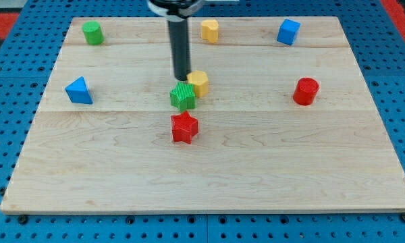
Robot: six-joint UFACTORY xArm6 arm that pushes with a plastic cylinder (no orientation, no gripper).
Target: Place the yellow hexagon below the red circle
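Eight blocks on the wooden board (364, 169). My tip (182, 77), a bare rod holding nothing, seemingly touches the yellow hexagon (198, 83) at centre; the red circle (306, 91) sits well apart rightward, so the push remains.

Rod's mount partly cut off by the view's top edge; green star hides part of the left face of the yellow hexagon (200, 82), contact with my tip (182, 78) indeterminate; upper yellow block (210, 30) shape unresolved.
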